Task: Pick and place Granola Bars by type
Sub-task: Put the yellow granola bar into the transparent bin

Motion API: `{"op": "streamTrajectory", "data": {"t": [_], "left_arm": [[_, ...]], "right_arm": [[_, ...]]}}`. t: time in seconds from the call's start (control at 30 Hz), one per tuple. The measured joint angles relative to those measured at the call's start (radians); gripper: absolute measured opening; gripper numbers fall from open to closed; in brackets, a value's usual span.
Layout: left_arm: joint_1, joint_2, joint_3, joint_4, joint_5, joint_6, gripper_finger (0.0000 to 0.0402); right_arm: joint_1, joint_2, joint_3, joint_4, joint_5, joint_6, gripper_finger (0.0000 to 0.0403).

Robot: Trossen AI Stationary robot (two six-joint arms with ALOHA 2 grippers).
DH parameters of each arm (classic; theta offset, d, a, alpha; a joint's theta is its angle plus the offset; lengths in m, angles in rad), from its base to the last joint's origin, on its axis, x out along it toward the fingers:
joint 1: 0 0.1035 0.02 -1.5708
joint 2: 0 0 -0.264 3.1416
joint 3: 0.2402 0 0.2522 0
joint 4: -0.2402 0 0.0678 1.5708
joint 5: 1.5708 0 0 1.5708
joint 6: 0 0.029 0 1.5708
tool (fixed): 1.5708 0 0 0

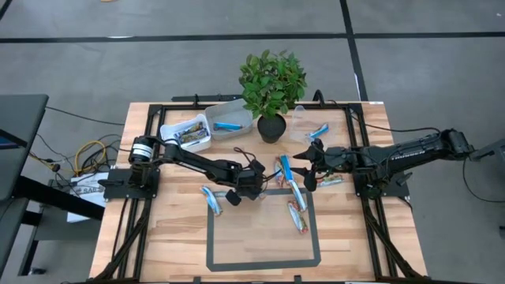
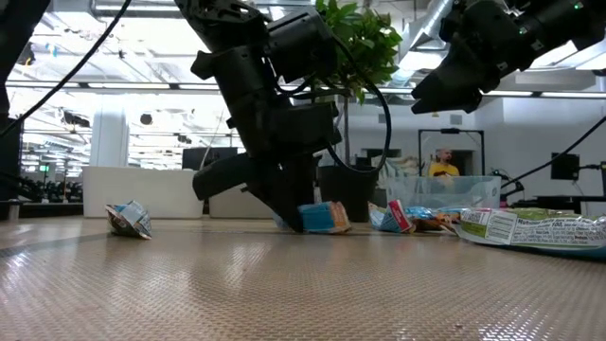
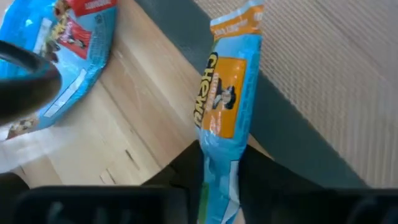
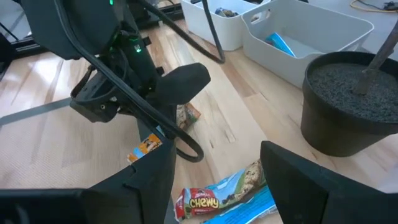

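Note:
Several granola bars lie flat on the wooden table: a blue-and-white one point(image 1: 213, 200), blue ones point(image 1: 286, 169) point(image 1: 297, 194), a brown-gold one point(image 1: 298, 218) and one by the right arm point(image 1: 328, 181). My left gripper point(image 1: 241, 189) point(image 2: 298, 216) is low at the grey tape line, shut on a blue-and-orange bar point(image 3: 227, 99). My right gripper point(image 1: 309, 166) point(image 4: 217, 180) hovers open above a blue Chewy bar point(image 4: 227, 194), well off the table in the low view point(image 2: 454, 90). My left gripper pinches the blue-and-orange bar by one end point(image 3: 219, 168) between its two fingers point(image 3: 180, 177), which lie along the bar. It comes slanting down from the table's left. The bar lies low over the grey tape line, its free end point(image 2: 327, 218) at the table top.
Two white tubs point(image 1: 187, 132) point(image 1: 231, 117) stand at the far left, one holding a blue bar point(image 1: 229, 125). A potted plant point(image 1: 272, 87) stands beside them, with a clear container point(image 1: 304, 118) and another bar point(image 1: 319, 130) to its right. A grey tape rectangle point(image 1: 264, 260) marks the near middle.

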Motion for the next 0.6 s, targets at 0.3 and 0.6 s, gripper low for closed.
{"op": "streamTrajectory", "data": {"t": [0.3, 0.6], "left_arm": [[0.009, -0.056, 0.002, 0.002, -0.035, -0.210, 0.0017], [0.062, -0.189, 0.004, 0.149, -0.033, -0.412, 0.0035]], "right_arm": [[0.000, 0.000, 0.000, 0.005, 0.000, 0.069, 0.0226], [0.000, 0.000, 0.000, 0.050, 0.000, 0.076, 0.0226]]}}
